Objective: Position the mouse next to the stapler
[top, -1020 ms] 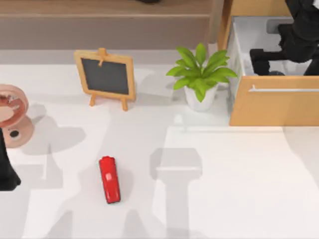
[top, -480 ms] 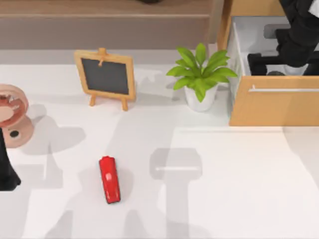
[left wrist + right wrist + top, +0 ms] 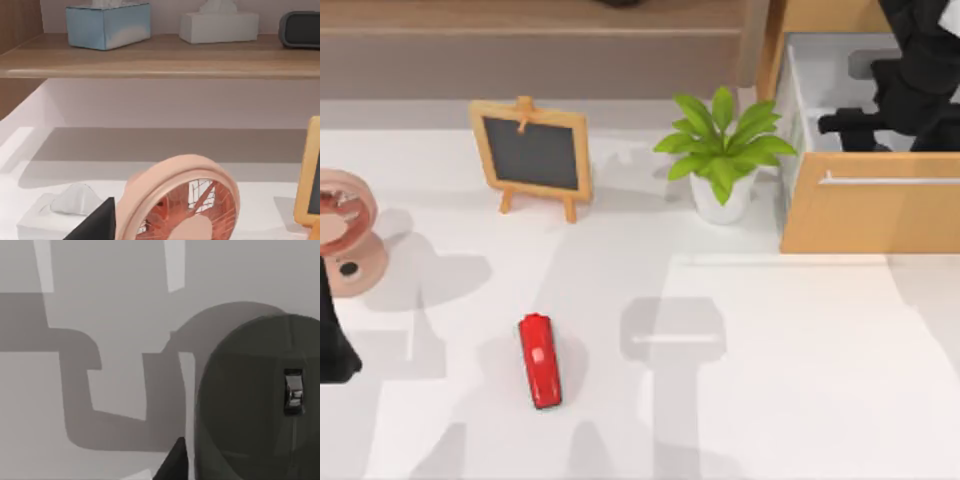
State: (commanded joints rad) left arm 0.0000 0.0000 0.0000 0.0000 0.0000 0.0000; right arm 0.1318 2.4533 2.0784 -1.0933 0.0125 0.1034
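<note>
1. Since half a second ago the right arm has shifted slightly down and to the left over the open drawer (image 3: 865,215); the right gripper (image 3: 855,122) now sits a little lower in the top view, while everything on the table has stayed where it was.
2. The white table (image 3: 790,370) carries the arms' broad grey shadows across its middle.
3. The wooden drawer stands open at the table's back right, its pale interior partly covered by the right arm, which blocks most of what lies inside.
4. The potted green plant (image 3: 722,150) stands just left of the drawer, between it and the small chalkboard easel (image 3: 532,155).
5. The pink fan (image 3: 345,230) sits at the left edge, close to the parked left arm (image 3: 332,345); in the left wrist view the fan (image 3: 182,200) looms near, with a wooden shelf (image 3: 160,57) behind it holding a blue tissue box (image 3: 107,25) and a white one (image 3: 218,26).
6. The mouse (image 3: 260,400) appears large and dark in the right wrist view, directly under that gripper; it probably lies on the drawer floor, though contact is unclear.
7. The stapler (image 3: 540,360) lies on the front left of the table, well apart from the drawer.
8. Whether either gripper's fingers are spread or closed cannot be told.
</note>
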